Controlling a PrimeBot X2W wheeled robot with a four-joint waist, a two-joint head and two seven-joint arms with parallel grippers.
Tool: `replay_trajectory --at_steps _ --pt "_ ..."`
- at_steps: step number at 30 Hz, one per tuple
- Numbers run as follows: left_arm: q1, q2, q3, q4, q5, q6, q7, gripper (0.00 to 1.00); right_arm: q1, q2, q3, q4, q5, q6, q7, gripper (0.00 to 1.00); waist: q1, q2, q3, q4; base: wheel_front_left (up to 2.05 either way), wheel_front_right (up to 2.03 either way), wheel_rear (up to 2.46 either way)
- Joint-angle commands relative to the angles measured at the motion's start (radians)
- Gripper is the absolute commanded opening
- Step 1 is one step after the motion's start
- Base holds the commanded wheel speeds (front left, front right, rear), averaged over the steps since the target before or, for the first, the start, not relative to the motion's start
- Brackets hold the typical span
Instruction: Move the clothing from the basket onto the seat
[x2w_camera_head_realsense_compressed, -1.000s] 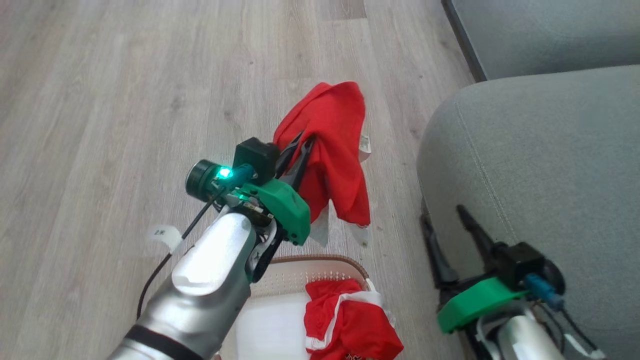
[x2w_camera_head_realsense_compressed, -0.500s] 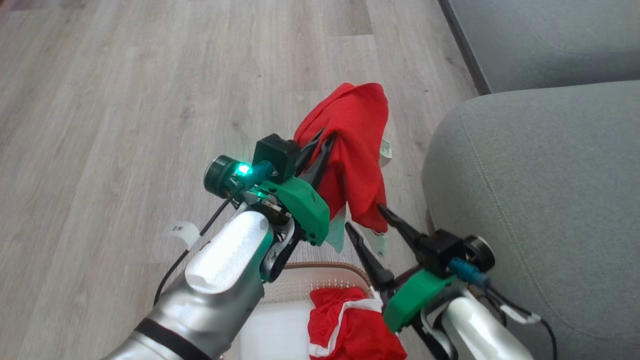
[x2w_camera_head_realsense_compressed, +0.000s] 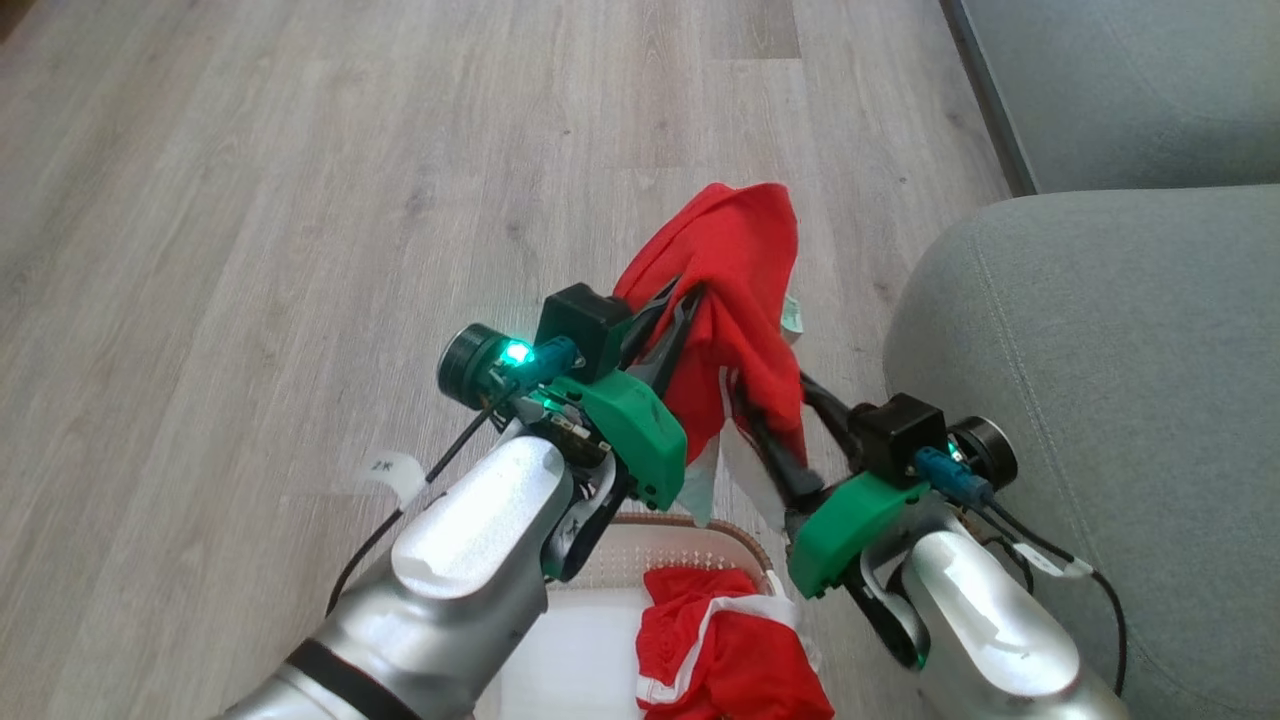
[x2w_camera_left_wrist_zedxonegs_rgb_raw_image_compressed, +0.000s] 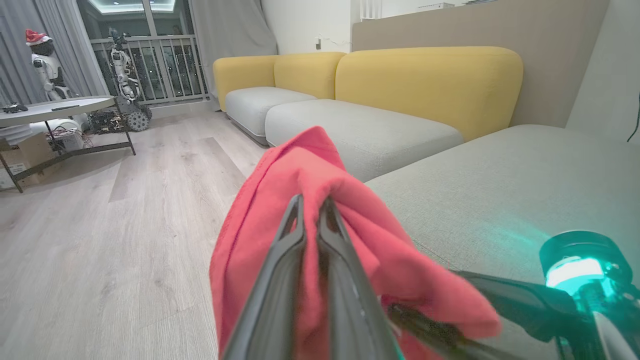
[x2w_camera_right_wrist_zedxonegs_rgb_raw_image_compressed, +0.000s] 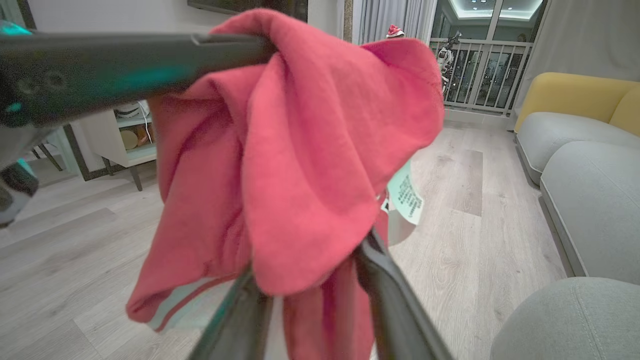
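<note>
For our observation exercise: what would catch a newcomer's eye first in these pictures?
The bright red garment stands out, pinched in the left gripper and hanging in mid-air above the wooden floor. The right gripper, open, straddles its lower folds. Below, a second red garment lies in the basket, with the grey seat on the right.

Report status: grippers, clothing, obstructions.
Left gripper shut on raised red thin-fabric garment. Right gripper open around its hanging folds. Second red garment in cream perforated basket. Grey-green fabric seat right, nothing between.

Head view steeply down at the floor (x2w_camera_head_realsense_compressed: 250, 200), left wrist view close along the left pincer (x2w_camera_left_wrist_zedxonegs_rgb_raw_image_compressed: 312, 202) toward the seat (x2w_camera_left_wrist_zedxonegs_rgb_raw_image_compressed: 500, 190), right wrist view close, all three sharing the clothing (x2w_camera_head_realsense_compressed: 740, 260)
</note>
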Motion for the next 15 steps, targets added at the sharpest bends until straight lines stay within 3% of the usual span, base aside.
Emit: replay_trajectory --at_steps 1,2,3,11,13,15 --pt "-0.069 0.011 0.03 -0.03 -0.005 0.012 -0.014 0.0 -0.054 0.006 0.008 -0.026 -0.004 0.0 -0.006 0.43 0.0001 -0.0001 0.001 0.002 0.0 0.0 0.0" --pt "-0.068 0.011 0.029 -0.026 -0.007 0.014 -0.016 0.0 -0.056 0.006 0.008 -0.024 -0.004 0.0 -0.006 0.25 0.0001 -0.0001 0.001 0.002 0.0 0.0 0.0" --pt "-0.066 0.011 0.028 -0.023 -0.01 0.016 -0.019 0.0 -0.058 0.006 0.006 -0.024 -0.002 0.0 -0.006 0.0 0.0001 -0.0001 0.001 0.002 0.0 0.0 0.0" --pt "-0.031 0.012 0.038 -0.008 -0.037 0.033 -0.05 0.03 -0.062 0.006 -0.023 -0.056 -0.002 0.0 -0.006 0.0 0.0001 -0.0001 -0.003 -0.023 0.0 0.0 0.0" --pt "-0.02 0.013 0.044 -0.004 -0.042 0.034 -0.06 0.4 -0.063 0.006 -0.034 -0.067 -0.009 0.0 -0.006 0.0 0.0001 -0.0001 -0.003 -0.032 0.0 0.0 0.0" --pt "-0.008 0.015 0.05 -0.001 -0.047 0.036 -0.07 0.96 -0.066 0.006 -0.048 -0.077 -0.018 0.0 -0.006 0.0 0.0001 -0.0001 -0.002 -0.043 0.0 0.0 0.0"
